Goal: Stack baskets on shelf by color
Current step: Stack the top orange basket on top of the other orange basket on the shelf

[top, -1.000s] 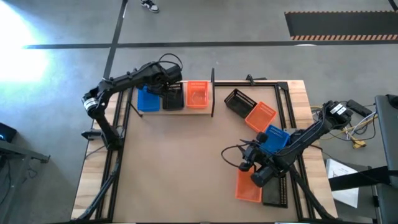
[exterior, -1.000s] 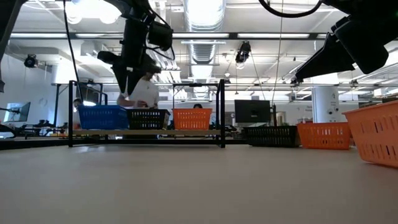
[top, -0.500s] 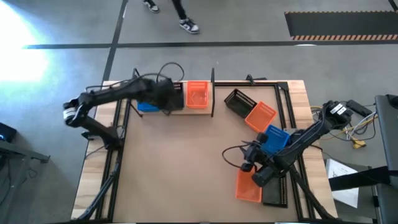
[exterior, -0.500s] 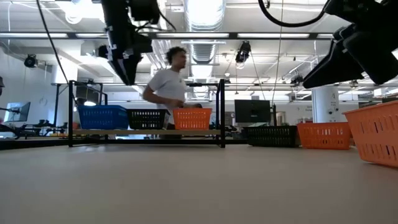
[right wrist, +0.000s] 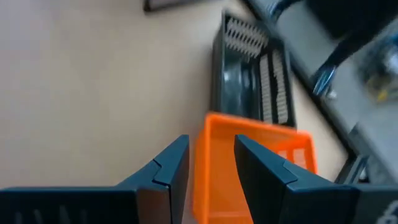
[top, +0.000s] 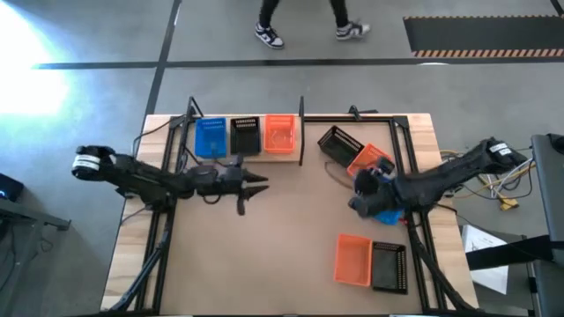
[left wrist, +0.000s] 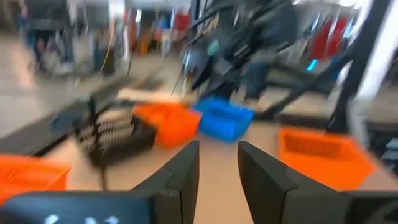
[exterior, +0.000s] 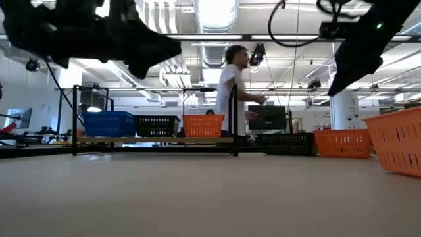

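since the earlier frames the left arm had pulled back off the shelf (top: pixel 238 157), and the left gripper (top: pixel 256 185) hung over bare tabletop (top: pixel 264 246) just in front of it, fingers (left wrist: pixel 180 174) spread apart and empty. the right gripper (top: pixel 359 192) had gone from the near corner up to the cluster at the far right, above the tilted orange basket (top: pixel 368 162); its fingers (right wrist: pixel 168 168) stood apart, holding nothing. a person (exterior: pixel 231 99) had walked across behind the table.

the wide middle of the tabletop lay open between the arms, from the shelf's front edge to the near edge.

on the shelf sat three baskets side by side: blue basket (top: pixel 210 136), black basket (top: pixel 244 136), orange shelf basket (top: pixel 279 134), with a black upright (top: pixel 301 132) at the shelf's right end. right of the upright lay a tilted black basket (top: pixel 337 143), touching the tilted orange one, and a loose blue basket (top: pixel 388 214) mostly hidden under the right arm. near the front right edge a flat orange basket (top: pixel 352 261) and a flat black basket (top: pixel 389 265) lay side by side.
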### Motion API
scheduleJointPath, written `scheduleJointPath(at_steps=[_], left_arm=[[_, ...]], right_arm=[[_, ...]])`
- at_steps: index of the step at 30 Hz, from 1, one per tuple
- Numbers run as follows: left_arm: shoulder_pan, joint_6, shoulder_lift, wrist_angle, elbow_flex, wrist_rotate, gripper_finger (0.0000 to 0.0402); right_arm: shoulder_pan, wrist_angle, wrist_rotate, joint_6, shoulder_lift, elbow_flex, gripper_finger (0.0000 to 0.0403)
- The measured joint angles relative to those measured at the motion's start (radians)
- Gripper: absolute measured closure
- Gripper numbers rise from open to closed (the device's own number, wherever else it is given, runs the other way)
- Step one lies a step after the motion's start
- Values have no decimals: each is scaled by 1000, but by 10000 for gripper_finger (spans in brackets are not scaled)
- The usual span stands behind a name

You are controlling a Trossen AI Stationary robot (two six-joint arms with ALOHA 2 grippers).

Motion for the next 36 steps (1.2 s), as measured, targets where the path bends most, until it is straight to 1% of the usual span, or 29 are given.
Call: scheduleJointPath(at_steps=[2,4,7,9,13,20,23,26,28,30,31,34,36], left_arm=[[-16,0,30,137,-49,2,308],[-25,0,57,209,-78,0,308],[-25,-2,90,234,-88,0,308],[-25,-2,109,229,-85,0,308],[-25,-3,148,230,-73,1,308],[-25,-5,210,228,-63,1,308],[-25,-6,227,228,-64,1,308],[-25,-6,238,230,-61,1,308],[-26,-7,239,229,-59,1,308],[-28,-7,239,231,-56,1,308],[-29,-7,239,231,-56,1,308],[-30,-7,237,231,-56,2,308],[-30,-8,237,230,-56,1,308]], right_arm=[[-96,5,-99,-70,-31,-16,282],[-177,30,-182,-127,-47,-29,282],[-266,102,-309,-213,-50,-46,282],[-305,141,-361,-243,-38,-52,282],[-350,144,-411,-237,4,-54,278],[-398,125,-422,-231,115,-56,233],[-413,124,-470,-246,175,-57,231],[-416,125,-475,-303,236,-58,259],[-412,133,-495,-356,268,-53,299],[-384,134,-510,-370,280,-28,354],[-364,131,-513,-370,280,-10,373],[-292,68,-510,-351,265,62,390],[-231,2,-494,-314,249,132,393]])
